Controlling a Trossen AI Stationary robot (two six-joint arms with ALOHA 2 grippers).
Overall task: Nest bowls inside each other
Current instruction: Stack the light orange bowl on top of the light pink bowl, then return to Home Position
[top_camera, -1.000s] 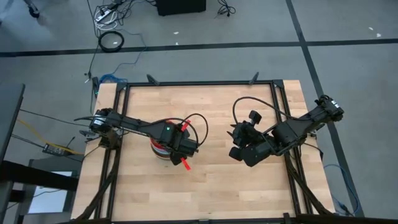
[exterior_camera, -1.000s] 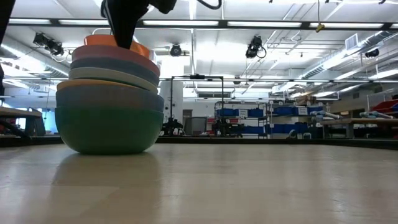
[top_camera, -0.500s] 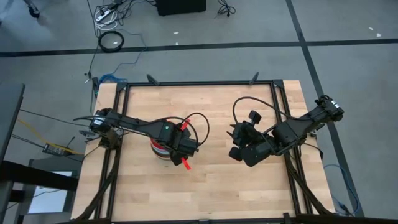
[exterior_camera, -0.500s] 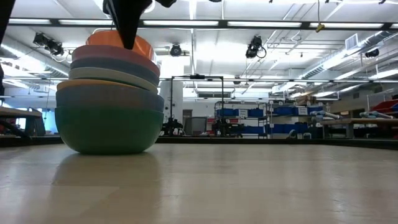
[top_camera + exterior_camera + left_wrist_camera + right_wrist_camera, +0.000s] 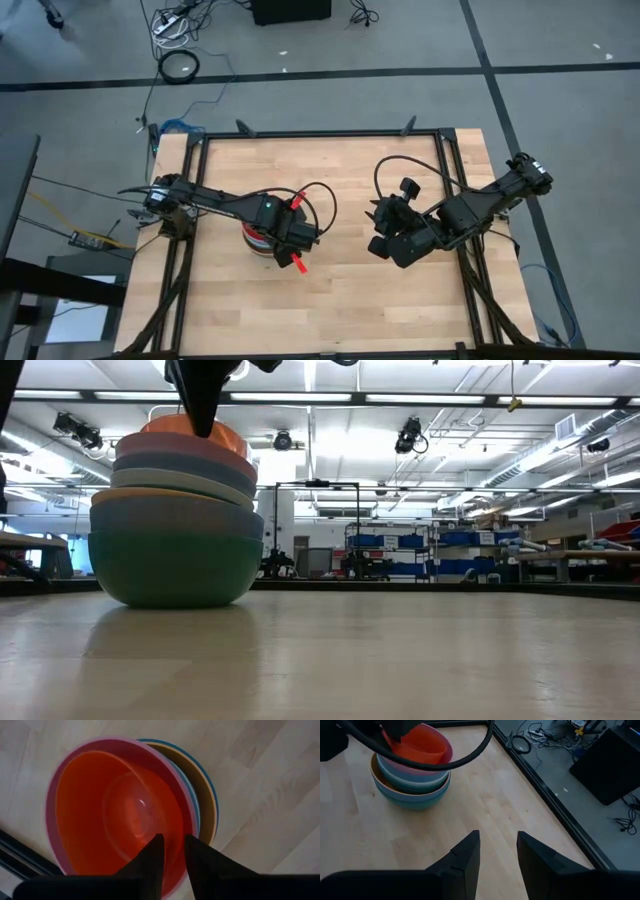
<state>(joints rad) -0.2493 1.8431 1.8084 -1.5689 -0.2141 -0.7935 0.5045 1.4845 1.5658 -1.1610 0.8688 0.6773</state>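
Observation:
A stack of nested bowls point(image 5: 170, 520) stands on its teal bottom bowl point(image 5: 170, 568) on the table's left half point(image 5: 256, 244). The top bowl is orange point(image 5: 115, 810) and sits inside a pink one point(image 5: 50, 815). My left gripper point(image 5: 174, 847) points down over the stack point(image 5: 203, 415). Its fingers are a little apart, one inside the orange bowl's rim and one outside it. My right gripper point(image 5: 497, 845) hovers open above bare wood to the right of the stack point(image 5: 380, 246), with nothing between its fingers. My left gripper comes from above, its fingers point(image 5: 152, 857) on either side of the orange bowl's rim point(image 5: 175, 837). I cannot tell whether either finger touches the rim. The bowl rests in the stack.
A black frame rail point(image 5: 320, 133) runs around the wooden table top. Bare wood point(image 5: 485, 795) lies between the stack and my right gripper and along the near edge. Cables lie on the floor beyond the far edge.
The orange bowl has shifted slightly on top of the stack under my left gripper. Both arms have kept their places.

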